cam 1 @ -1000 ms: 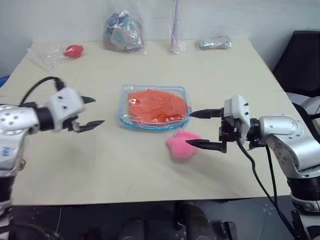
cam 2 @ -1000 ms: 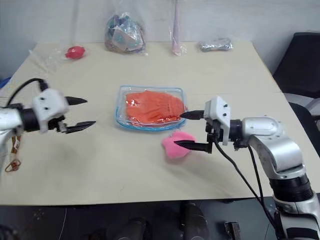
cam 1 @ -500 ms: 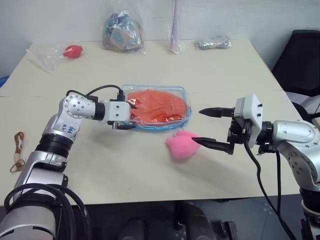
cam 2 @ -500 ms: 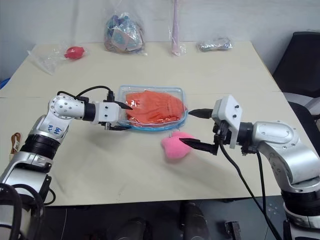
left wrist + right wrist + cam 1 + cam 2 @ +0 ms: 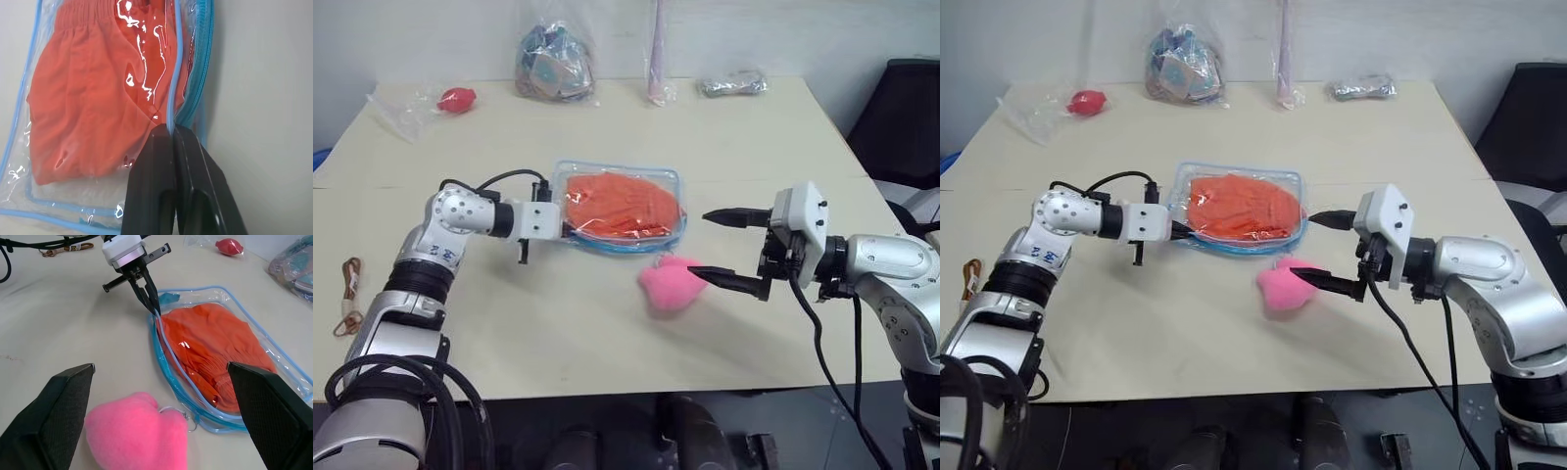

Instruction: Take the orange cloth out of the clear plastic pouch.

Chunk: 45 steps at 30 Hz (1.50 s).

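Early stage, by judgement: orange cloth fully inside clear plastic pouch; extraction left. Left gripper pinched tight on pouch's blue edge strip, cloth just beyond its tips. Right gripper spread wide, holding nothing; pink pompom just beside lower finger, pouch near upper finger.

Count: 1 pouch, 1 cloth, 1 pompom, 2 grippers.
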### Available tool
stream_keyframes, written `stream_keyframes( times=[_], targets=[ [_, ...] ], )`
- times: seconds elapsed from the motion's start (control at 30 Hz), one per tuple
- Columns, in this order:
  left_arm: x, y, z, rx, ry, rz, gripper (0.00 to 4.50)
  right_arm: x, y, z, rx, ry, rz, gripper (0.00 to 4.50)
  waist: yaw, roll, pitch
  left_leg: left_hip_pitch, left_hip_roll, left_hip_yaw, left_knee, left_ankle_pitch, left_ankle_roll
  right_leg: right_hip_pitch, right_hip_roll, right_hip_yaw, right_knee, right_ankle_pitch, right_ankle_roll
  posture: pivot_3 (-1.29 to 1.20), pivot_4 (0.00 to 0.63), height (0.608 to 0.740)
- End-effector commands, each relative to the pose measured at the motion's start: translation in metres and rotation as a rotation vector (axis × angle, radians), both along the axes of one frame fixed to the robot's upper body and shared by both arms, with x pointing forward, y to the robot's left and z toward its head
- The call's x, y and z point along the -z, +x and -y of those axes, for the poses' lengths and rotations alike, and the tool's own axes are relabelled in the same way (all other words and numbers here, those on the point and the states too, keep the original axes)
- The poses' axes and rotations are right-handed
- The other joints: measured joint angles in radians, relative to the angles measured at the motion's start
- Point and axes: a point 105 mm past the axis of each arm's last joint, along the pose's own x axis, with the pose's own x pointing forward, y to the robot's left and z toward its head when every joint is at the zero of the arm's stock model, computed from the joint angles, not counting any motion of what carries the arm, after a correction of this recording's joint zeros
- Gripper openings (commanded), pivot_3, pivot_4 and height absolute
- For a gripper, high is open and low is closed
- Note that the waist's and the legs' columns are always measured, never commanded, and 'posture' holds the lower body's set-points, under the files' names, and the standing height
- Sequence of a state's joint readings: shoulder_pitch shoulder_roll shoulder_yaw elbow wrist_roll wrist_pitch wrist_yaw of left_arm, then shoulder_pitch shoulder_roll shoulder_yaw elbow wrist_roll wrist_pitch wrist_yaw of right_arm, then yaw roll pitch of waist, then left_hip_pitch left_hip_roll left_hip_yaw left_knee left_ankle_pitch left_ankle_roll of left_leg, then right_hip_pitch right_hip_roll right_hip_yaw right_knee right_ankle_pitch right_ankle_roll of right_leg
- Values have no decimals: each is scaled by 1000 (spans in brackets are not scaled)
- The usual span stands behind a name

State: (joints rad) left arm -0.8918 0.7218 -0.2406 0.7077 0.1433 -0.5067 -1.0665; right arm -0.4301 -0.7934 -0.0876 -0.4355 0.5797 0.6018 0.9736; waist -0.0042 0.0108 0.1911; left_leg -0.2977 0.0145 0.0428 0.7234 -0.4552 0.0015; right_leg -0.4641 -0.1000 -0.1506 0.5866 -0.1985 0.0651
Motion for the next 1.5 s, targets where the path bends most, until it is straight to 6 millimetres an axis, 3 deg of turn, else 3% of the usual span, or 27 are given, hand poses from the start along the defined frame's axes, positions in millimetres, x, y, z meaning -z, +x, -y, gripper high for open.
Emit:
stream_keyframes(
  times=[0.03, 0.27, 0.4, 0.53, 0.67, 0.83, 1.17, 1.37, 1.5],
  targets=[
    [-17, -13, -17, -21, 16, 72, 15, -9, -1, -2, -41, -9, 43, 4500, 2, 0, 0, 0, 0, 0, 0, 0, 0, 0, 0, 0, 0, 0, 0, 0, 150, 740],
    [-28, -76, -54, -121, 67, 75, 15, -6, -9, -12, -171, -32, 5, 4500, -9, 1, 0, 0, 1, -2, 0, 0, 0, -3, 0, 0, 0, 0, -1, 0, 150, 740],
    [-27, -100, -66, -171, 77, 117, 15, 1, -24, -14, -281, -69, -48, 4500, 10, 1, 0, 0, 1, -4, 0, 0, 0, -2, -1, 0, -1, 0, -1, 0, 150, 740],
    [-15, -115, -82, -167, 176, 167, 15, 4, -25, -13, -315, -92, -65, 4500, 18, 1, 0, 0, 1, -5, 0, -1, 0, -1, -1, 0, -2, 0, -1, 0, 150, 740],
    [-7, -116, -92, -143, 194, 207, 15, 4, -21, -15, -332, -91, -65, 4500, 23, 1, 0, 0, 1, -4, 0, -1, -1, -1, -1, -1, -2, 0, -1, 0, 150, 740],
    [7, -114, -90, -13, 261, 306, 15, 6, -16, -17, -346, -99, -62, 4500, 22, 1, 0, 1, 1, -3, -1, -1, 0, -2, -1, -1, -2, 0, -1, 0, 150, 740],
    [-8, -106, -71, 106, 178, 451, 15, 10, -18, -14, -334, -106, -63, 4500, 25, 1, 0, 0, 1, -2, -1, -1, 0, -2, -1, -3, -2, 0, -1, 0, 150, 740],
    [-9, -105, -77, 157, 205, 480, 15, 10, -18, -12, -321, -104, -58, 4500, 23, 1, 0, 1, 1, -2, -1, -1, 0, -2, -1, -3, -2, 0, -1, 0, 150, 740],
    [1, -108, -83, 165, 217, 441, 15, 10, -18, -12, -315, -104, -54, 4500, 21, 1, 0, 1, 1, -2, -1, -1, 0, -2, -1, -3, -2, 0, -1, 0, 150, 740]
  ],
)
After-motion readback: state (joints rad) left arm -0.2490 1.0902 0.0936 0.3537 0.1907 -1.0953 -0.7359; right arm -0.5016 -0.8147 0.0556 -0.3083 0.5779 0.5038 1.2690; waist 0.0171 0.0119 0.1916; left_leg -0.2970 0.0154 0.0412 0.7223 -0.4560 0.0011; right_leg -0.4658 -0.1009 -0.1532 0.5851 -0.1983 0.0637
